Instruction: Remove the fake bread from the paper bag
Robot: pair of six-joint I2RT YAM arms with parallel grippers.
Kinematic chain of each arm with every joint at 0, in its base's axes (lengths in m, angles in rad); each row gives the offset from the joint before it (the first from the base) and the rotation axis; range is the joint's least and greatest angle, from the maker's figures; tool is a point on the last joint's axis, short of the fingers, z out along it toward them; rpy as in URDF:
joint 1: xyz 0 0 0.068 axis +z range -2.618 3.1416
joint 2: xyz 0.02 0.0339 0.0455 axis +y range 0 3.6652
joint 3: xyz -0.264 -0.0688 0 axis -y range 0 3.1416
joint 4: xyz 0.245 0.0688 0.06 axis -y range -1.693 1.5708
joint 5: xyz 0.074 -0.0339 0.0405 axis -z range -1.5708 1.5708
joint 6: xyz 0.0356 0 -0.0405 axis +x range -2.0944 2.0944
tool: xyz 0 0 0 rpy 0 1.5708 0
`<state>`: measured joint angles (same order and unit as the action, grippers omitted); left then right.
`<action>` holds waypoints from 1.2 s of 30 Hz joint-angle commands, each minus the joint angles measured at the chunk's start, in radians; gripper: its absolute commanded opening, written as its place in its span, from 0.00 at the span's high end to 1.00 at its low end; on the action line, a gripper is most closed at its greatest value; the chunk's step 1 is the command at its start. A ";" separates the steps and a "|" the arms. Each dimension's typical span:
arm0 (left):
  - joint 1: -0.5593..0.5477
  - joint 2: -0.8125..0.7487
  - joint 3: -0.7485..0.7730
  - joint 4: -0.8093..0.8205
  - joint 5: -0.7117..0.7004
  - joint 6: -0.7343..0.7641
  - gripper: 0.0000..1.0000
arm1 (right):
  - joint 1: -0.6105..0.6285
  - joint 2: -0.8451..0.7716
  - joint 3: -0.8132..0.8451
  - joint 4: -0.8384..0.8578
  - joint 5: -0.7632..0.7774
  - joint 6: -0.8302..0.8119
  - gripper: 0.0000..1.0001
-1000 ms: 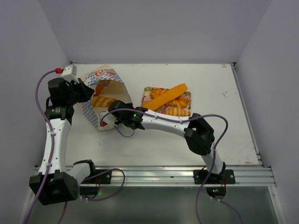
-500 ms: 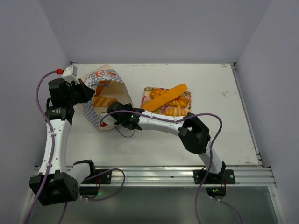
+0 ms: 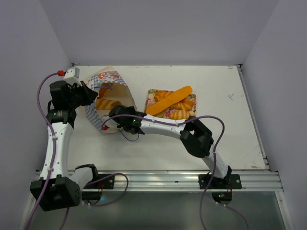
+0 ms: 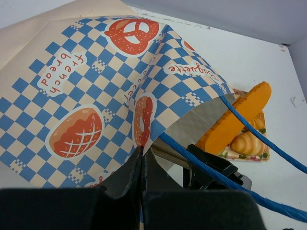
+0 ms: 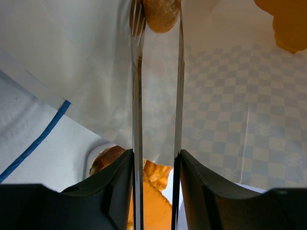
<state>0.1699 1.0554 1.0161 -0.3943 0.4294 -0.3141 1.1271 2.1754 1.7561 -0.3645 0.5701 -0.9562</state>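
Fake bread (image 3: 105,103) is found in two places: part of it lies inside the paper bag (image 3: 112,79), and the rest sits on the floral tray (image 3: 152,94) just to the right of the bag. The bag lies on its side at the left rear of the white table (image 3: 225,86), with its mouth gaping toward the right arm. From above, a golden loaf and a darker orange piece show within the mouth. On the tray, a long flat orange stick (image 3: 168,100) lies slantwise over several braided golden loaves (image 3: 181,114), one end projecting past the far right corner. The left gripper (image 4: 142,165) is pressed together on the paper edge of the bag's mouth, holding that side raised; the checkered panel with pretzel and bread prints rises directly above its fingers. Thin blue cord handles (image 4: 230,177) cross the opening in front of it. The right gripper (image 5: 158,7) is inside the bag, its dark body at the mouth. Its long fingers stand narrowly apart and parallel, and a round brownish bun (image 5: 161,14) sits between their tips. The bun appears to touch the fingers, but whether it is clamped cannot be told. In the right wrist view the pale checkered inner wall of the bag surrounds the fingers. Another orange piece (image 5: 290,24) shows at the upper right corner, and more orange and brown bread appears low between the finger bases.
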 commanded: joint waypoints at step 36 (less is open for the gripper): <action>0.008 0.006 -0.048 0.087 0.014 -0.023 1.00 | 0.000 -0.157 -0.090 -0.114 -0.042 0.103 0.83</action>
<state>0.1699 1.0546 0.9714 -0.3519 0.4397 -0.3233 1.1255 2.1082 1.7054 -0.4408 0.5343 -0.8768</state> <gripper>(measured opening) 0.005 0.349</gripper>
